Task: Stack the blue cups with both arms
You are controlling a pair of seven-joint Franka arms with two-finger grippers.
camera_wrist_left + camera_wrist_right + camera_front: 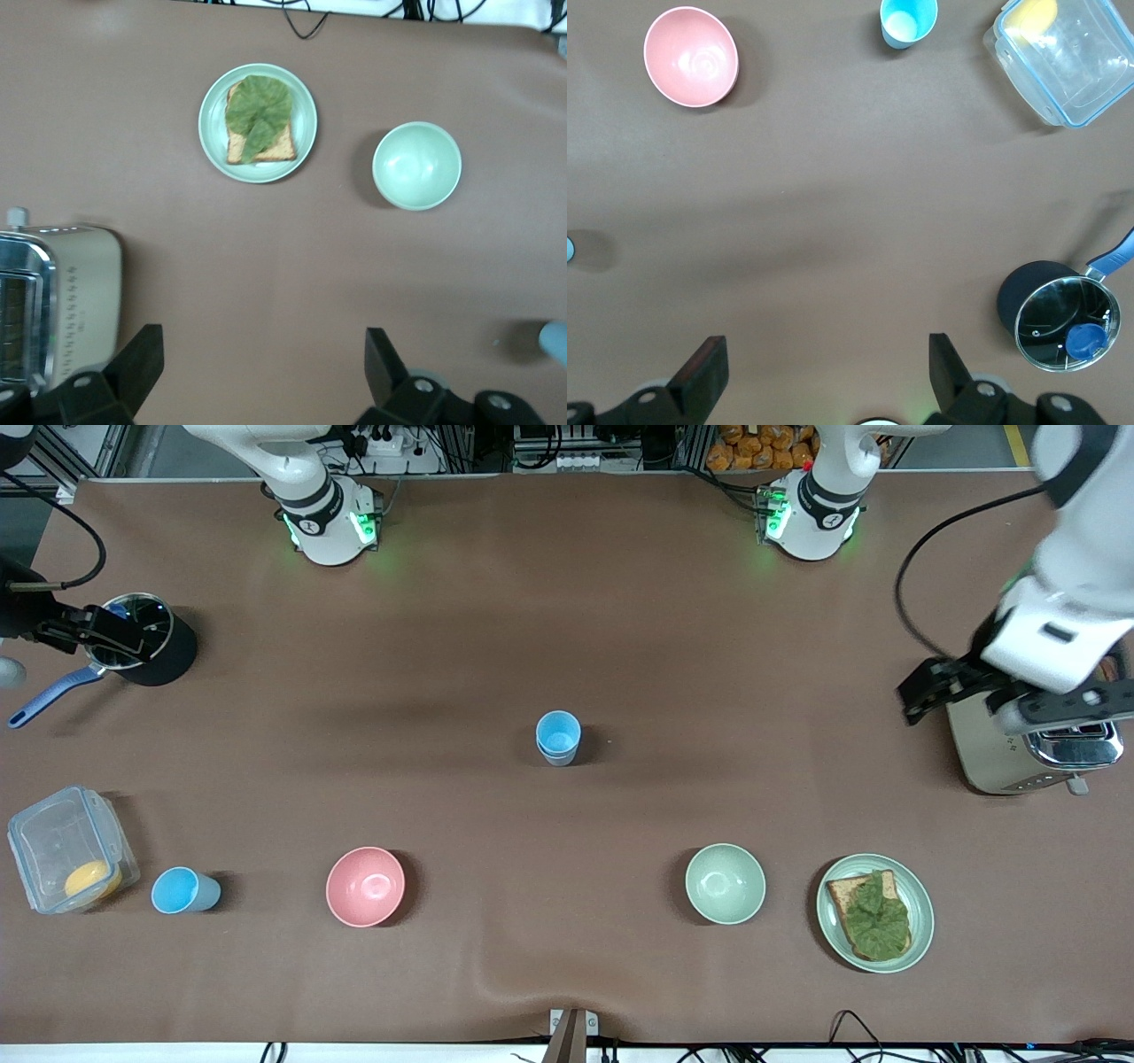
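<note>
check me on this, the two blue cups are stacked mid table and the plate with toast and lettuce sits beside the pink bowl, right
Not quite: the plate with toast and lettuce sits beside the pale-green bowl, as the front view shows. The stacked blue cups are indeed mid table.

I'm running a robotics lab bench dressed as a kitchen: two arm bases (326, 524) bolted to a brown-covered table (567, 646), aluminium framing and cables at its edge, a toaster (1032, 757) under my left gripper (926, 691).
</note>
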